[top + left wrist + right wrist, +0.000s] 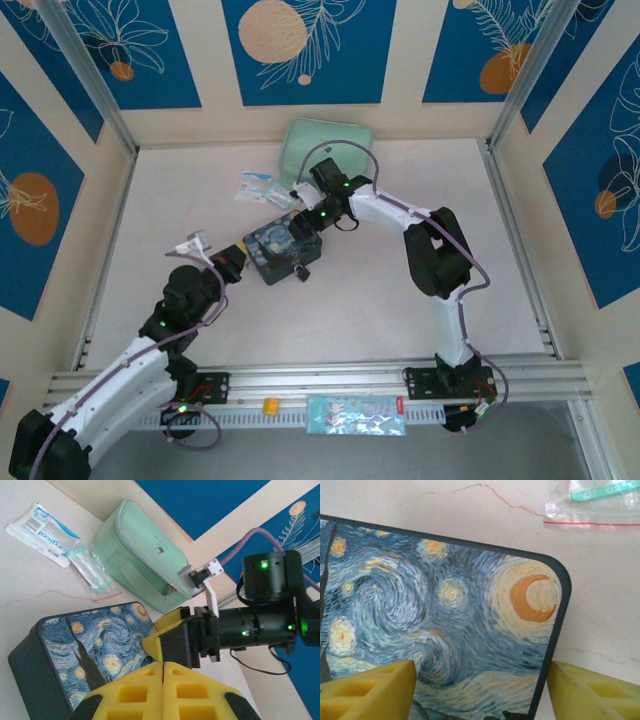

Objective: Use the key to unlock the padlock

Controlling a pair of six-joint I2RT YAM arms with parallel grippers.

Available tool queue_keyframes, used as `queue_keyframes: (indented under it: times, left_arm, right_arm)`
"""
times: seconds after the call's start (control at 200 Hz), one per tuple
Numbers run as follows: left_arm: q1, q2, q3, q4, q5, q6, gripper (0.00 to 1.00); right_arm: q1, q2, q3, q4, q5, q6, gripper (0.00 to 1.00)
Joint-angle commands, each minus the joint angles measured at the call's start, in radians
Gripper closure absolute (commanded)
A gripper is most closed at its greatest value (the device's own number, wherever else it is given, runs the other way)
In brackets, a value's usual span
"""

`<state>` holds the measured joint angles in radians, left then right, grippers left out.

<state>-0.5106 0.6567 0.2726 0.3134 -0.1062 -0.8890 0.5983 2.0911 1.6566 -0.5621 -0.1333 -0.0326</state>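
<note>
While the left gripper (pixel 238 260) sat at centre left of the top view, clenched on nothing with its yellow fingers (pixel 140 690) pressed together, its tip was just beside the left side of the painted tin (pixel 280 250); contact could not be told. Two plastic packets (pixel 257 187) lay above the tin, slightly left. The padlock (pixel 301 271), small and dark, hung midway along the tin's lower right side. The key could not be made out. The right gripper (pixel 300 225) hung over the tin's upper right part, released, one finger (pixel 370 690) above the lid and the other beyond its rim. A green pouch (pixel 325 150) lay at upper centre.
</note>
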Motion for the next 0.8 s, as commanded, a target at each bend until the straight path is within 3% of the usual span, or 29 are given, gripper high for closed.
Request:
queue_keyframes:
  times: [0.0, 0.28, 0.42, 0.605, 0.79]
  left_arm:
    - [0.012, 0.04, 0.016, 0.073, 0.015, -0.01, 1.0]
    - [0.012, 0.204, 0.102, 0.233, 0.132, -0.018, 1.0]
    - [0.011, 0.276, 0.133, 0.328, 0.168, -0.063, 1.0]
    - [0.009, 0.36, 0.143, 0.493, 0.222, -0.149, 1.0]
    - [-0.006, 0.38, 0.145, 0.545, 0.228, -0.171, 1.0]
  right_arm:
    - [0.002, -0.077, 0.003, -0.001, -0.005, 0.068, 0.28]
    - [-0.009, -0.434, -0.299, 0.301, -0.092, 0.254, 0.21]
    - [-0.015, -0.563, -0.494, 0.607, -0.266, 0.472, 0.21]
    - [-0.006, -0.578, -0.636, 0.996, -0.427, 0.747, 0.28]
    - [0.013, -0.509, -0.669, 1.177, -0.475, 0.88, 0.43]
